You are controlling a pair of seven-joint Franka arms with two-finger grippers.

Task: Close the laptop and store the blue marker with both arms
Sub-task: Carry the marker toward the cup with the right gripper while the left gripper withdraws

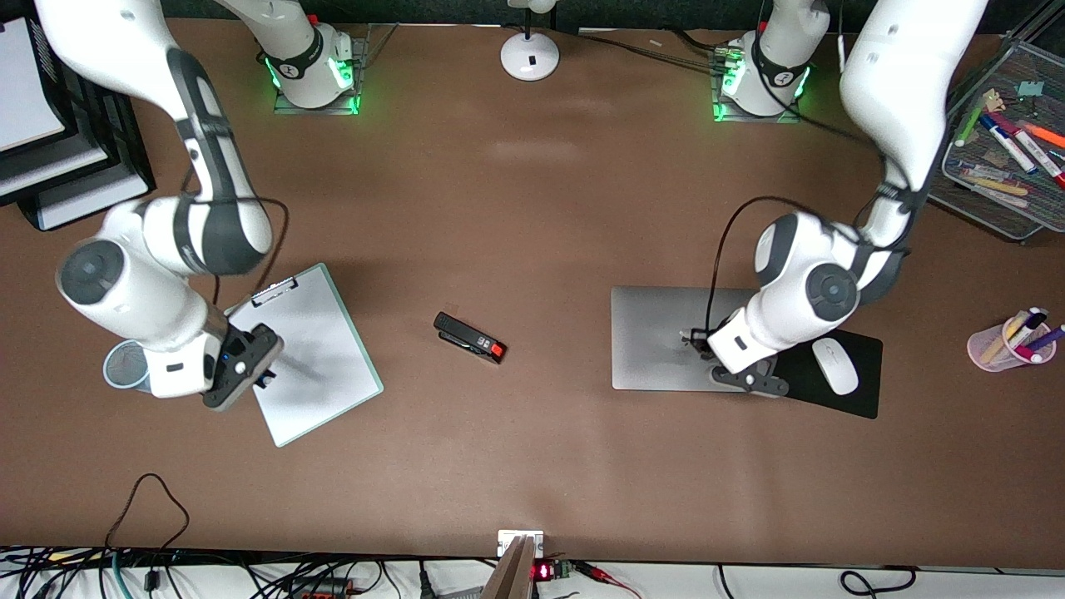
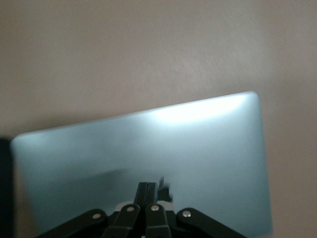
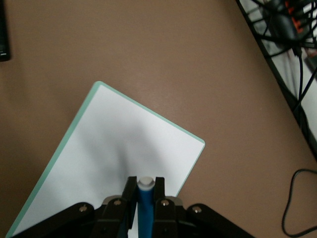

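Note:
The laptop (image 1: 657,333) lies closed toward the left arm's end of the table, its silver lid (image 2: 148,148) facing up. My left gripper (image 1: 695,339) is shut with nothing in it, fingertips (image 2: 148,187) right at the middle of the lid. Whether they touch it I cannot tell. My right gripper (image 1: 265,378) hangs over the corner of a white clipboard (image 1: 312,358) and is shut on the blue marker (image 3: 145,201). The marker's whitish end (image 3: 145,183) pokes out between the fingers. In the front view the marker is mostly hidden under the hand.
A black stapler (image 1: 470,337) lies mid-table. A white mouse (image 1: 834,366) rests on a black pad (image 1: 861,391) beside the laptop. A pink cup of markers (image 1: 1011,341) and a mesh tray (image 1: 998,191) stand at the left arm's end. A mesh cup (image 1: 121,366) sits under the right arm.

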